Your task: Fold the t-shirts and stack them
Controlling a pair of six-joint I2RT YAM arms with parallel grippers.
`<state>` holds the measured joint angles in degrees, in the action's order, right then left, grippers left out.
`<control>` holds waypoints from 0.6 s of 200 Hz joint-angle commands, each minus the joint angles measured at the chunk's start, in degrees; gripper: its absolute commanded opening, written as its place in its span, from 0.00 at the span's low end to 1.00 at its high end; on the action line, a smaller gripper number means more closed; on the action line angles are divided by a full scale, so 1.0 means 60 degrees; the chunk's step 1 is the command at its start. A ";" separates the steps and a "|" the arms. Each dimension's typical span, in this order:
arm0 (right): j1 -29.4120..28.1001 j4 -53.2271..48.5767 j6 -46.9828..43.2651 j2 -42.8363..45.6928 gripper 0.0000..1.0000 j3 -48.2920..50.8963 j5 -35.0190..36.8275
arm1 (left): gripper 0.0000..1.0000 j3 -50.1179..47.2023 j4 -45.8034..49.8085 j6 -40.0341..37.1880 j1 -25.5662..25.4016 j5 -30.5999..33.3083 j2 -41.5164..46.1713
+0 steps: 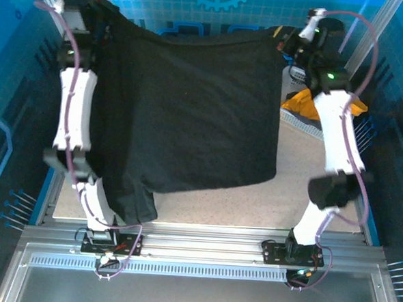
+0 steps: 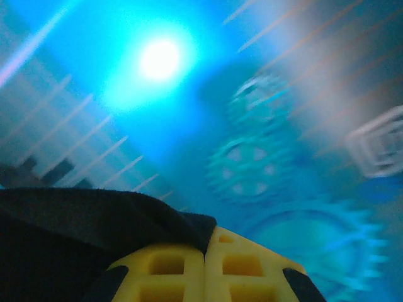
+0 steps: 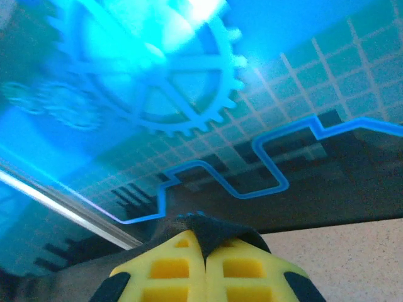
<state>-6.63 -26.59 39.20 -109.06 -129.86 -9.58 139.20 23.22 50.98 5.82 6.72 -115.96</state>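
Observation:
A large black t-shirt point(image 1: 190, 109) hangs spread out above the table, held up by its top edge between both arms. My left gripper point(image 1: 103, 18) is shut on its upper left corner. In the left wrist view the yellow fingers point(image 2: 170, 270) meet with black cloth point(image 2: 75, 233) pinched in the seam of that gripper point(image 2: 206, 242). My right gripper point(image 1: 285, 38) is shut on the upper right corner; a tuft of black cloth point(image 3: 214, 226) pokes out between its closed tips point(image 3: 203, 242). A mustard orange-yellow t-shirt point(image 1: 301, 102) lies crumpled at the right, partly hidden behind the right arm.
A white lattice basket point(image 1: 304, 123) at the right edge holds the orange-yellow shirt. The speckled tabletop point(image 1: 253, 202) shows below the hanging shirt's hem. Blue walls enclose the back and sides, and a metal rail runs along the near edge point(image 1: 203, 243).

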 commanded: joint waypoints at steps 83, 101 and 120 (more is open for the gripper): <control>-0.0272 -0.3232 -0.0257 -0.2453 0.61 -0.0521 0.0232 | 0.81 -0.3597 0.3365 -0.0726 0.0563 -0.0585 0.0908; -0.0590 -0.2025 0.0096 -0.0906 0.61 0.2718 0.0479 | 0.76 -0.6988 0.2888 -0.0383 0.0758 -0.0763 0.2566; -0.1022 -0.1516 0.0510 -0.0199 0.57 0.5037 0.0470 | 0.67 -0.9736 0.2848 -0.0061 0.1105 -0.1043 0.3477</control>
<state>-9.15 -42.85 40.03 -117.56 -112.16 -7.88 97.03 39.66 49.32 9.74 0.49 -99.26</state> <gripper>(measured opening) 0.593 0.711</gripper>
